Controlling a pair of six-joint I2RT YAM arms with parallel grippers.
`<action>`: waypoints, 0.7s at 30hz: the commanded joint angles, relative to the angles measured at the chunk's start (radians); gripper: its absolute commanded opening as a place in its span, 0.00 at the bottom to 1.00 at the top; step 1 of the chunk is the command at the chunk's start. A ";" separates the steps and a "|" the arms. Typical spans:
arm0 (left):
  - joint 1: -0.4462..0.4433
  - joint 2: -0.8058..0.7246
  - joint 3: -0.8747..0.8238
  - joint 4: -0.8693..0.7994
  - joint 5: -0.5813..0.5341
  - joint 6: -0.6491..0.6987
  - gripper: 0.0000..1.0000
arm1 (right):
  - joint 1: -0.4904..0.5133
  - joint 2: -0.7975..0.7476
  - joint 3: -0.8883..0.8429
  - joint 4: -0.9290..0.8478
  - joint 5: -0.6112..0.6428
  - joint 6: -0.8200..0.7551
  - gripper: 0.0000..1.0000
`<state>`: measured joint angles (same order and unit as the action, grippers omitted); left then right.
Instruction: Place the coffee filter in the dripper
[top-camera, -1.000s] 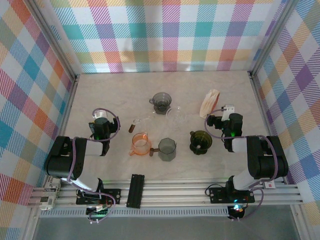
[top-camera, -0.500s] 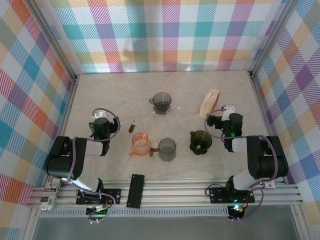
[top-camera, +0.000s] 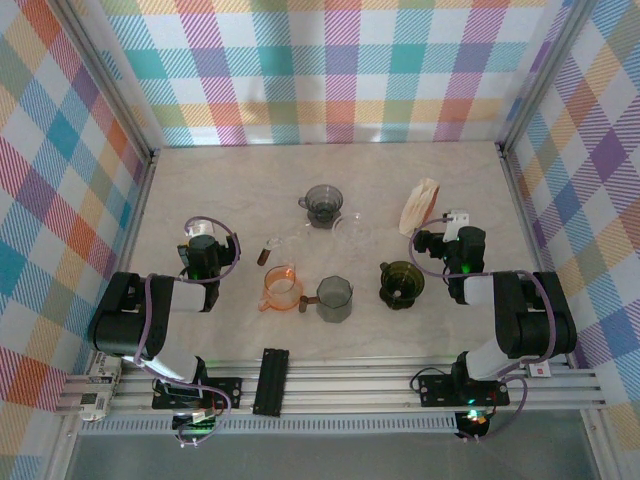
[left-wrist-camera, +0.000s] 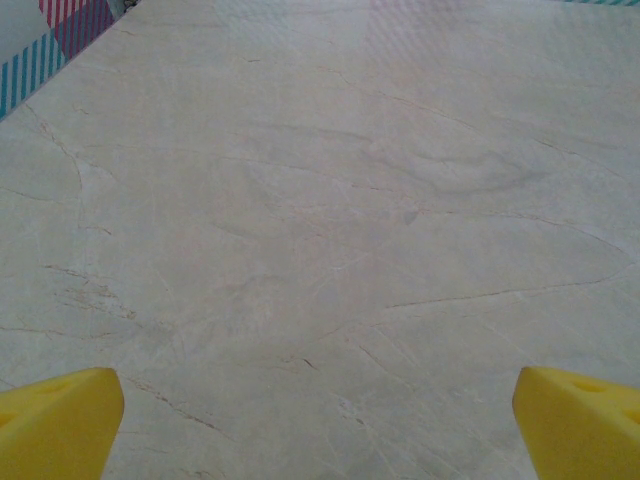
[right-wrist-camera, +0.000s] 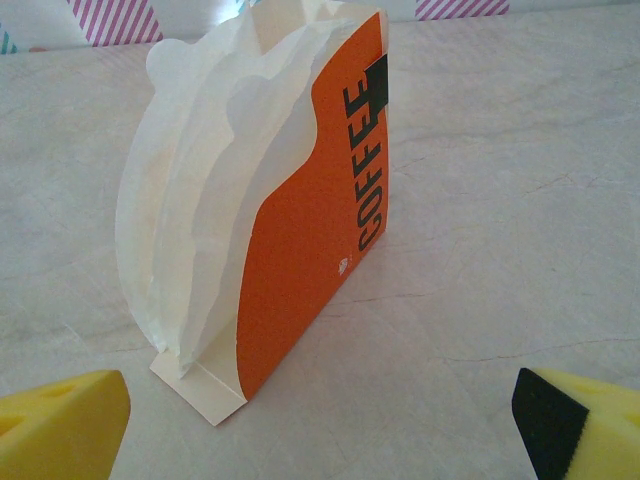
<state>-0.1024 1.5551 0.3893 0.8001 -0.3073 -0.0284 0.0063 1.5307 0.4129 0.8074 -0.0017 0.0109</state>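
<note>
Your right pincer (right-wrist-camera: 320, 425), spread wide, faces white paper coffee filters (right-wrist-camera: 190, 210) in orange card sleeve (right-wrist-camera: 310, 260). Left pincer (left-wrist-camera: 320, 425) spread too, low over pale marble tabletop (left-wrist-camera: 320, 200).

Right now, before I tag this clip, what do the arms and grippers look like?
The left arm and right arm have black joints, pale grey links and looping purple cables, with a green light near each wrist. The left gripper and right gripper have yellow wedge fingertips, one on the right gripper black-faced.
</note>
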 joint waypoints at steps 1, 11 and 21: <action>-0.006 0.004 0.014 0.031 -0.005 0.015 1.00 | -0.004 0.005 -0.001 0.022 -0.017 0.001 0.99; -0.005 0.005 0.017 0.030 -0.006 0.014 1.00 | -0.004 0.006 0.001 0.017 -0.017 0.001 0.99; -0.010 -0.130 0.134 -0.278 -0.031 0.012 1.00 | -0.003 -0.109 0.107 -0.298 0.033 0.039 0.99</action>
<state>-0.1032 1.4918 0.4782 0.6258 -0.3088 -0.0254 0.0063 1.4658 0.4660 0.6304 0.0147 0.0216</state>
